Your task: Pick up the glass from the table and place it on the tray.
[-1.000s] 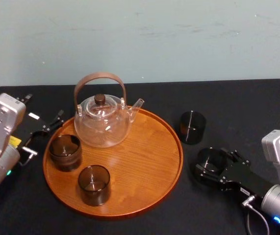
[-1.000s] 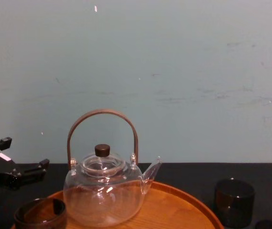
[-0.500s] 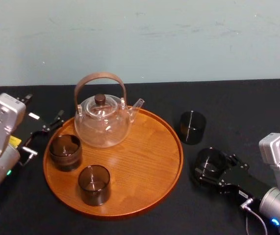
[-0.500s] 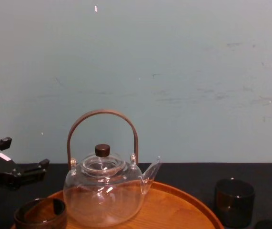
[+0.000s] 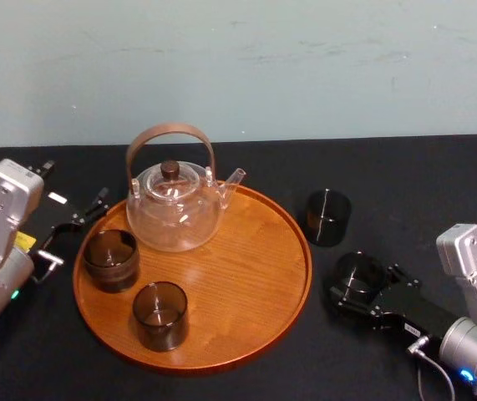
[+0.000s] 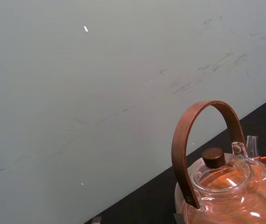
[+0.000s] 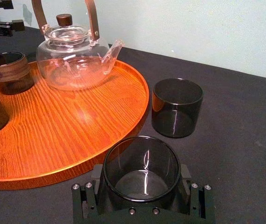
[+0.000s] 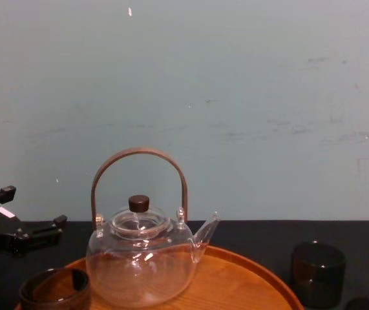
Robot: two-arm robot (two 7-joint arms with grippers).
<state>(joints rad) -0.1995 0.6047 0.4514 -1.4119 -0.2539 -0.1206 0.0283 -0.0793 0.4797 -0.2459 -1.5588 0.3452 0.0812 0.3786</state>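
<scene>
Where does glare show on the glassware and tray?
Right wrist view: bright streaks inside the glass in the right gripper, a pale sheen on the tray. Head view: a vertical highlight on the second glass, on the table. Chest view: small glints on the teapot.

Glossy wooden tray [image 5: 259,271], matte black table [image 5: 422,180], clear glass teapot [image 5: 175,219]

Soft even light (perhaps overhead) puts mild glare on the tray [image 7: 84,112].
</scene>
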